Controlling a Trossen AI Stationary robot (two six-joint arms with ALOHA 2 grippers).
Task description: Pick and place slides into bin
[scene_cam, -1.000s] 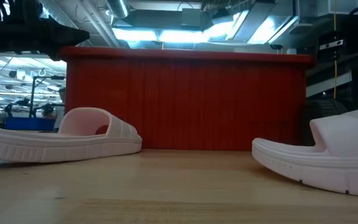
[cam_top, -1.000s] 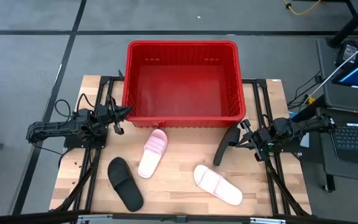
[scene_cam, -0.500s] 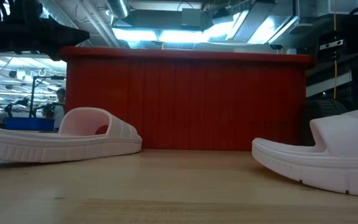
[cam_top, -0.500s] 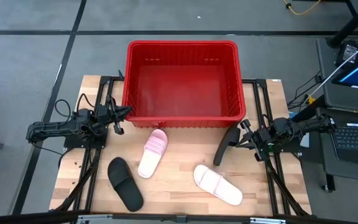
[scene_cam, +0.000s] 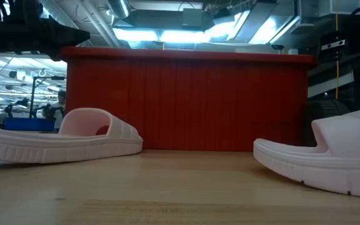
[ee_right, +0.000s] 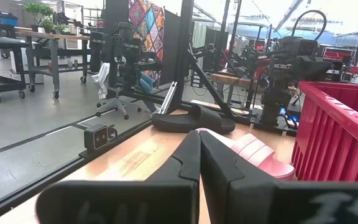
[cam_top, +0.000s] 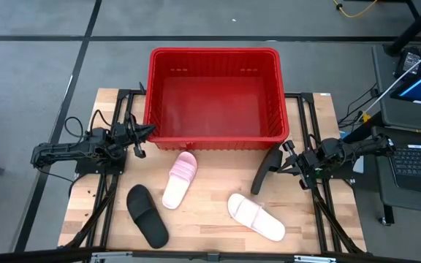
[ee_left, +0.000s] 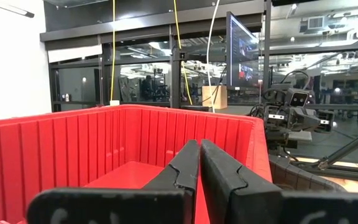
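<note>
Both claws are pressed shut and empty: the left gripper (cam_top: 146, 130) by the bin (cam_top: 214, 52), the right gripper (cam_top: 287, 155) beside a black slide (cam_top: 266, 171). With 4 slides on the table (cam_top: 210, 219), including a second black slide (cam_top: 147, 215) and 2 pink slides (cam_top: 179, 180), and the bin empty, no pick has begun. The next move likely needs one claw to open over the nearest strap.

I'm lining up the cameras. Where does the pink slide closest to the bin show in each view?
High view: the pink slide lies mid-table, just in front of the bin.
Low view: it is at the left, in front of the bin's wall.
Left wrist view: not in it.
Right wrist view: it lies beside the bin's wall, with a black slide beyond it.
Shared landmark: the red bin, seen in all four views.
</note>
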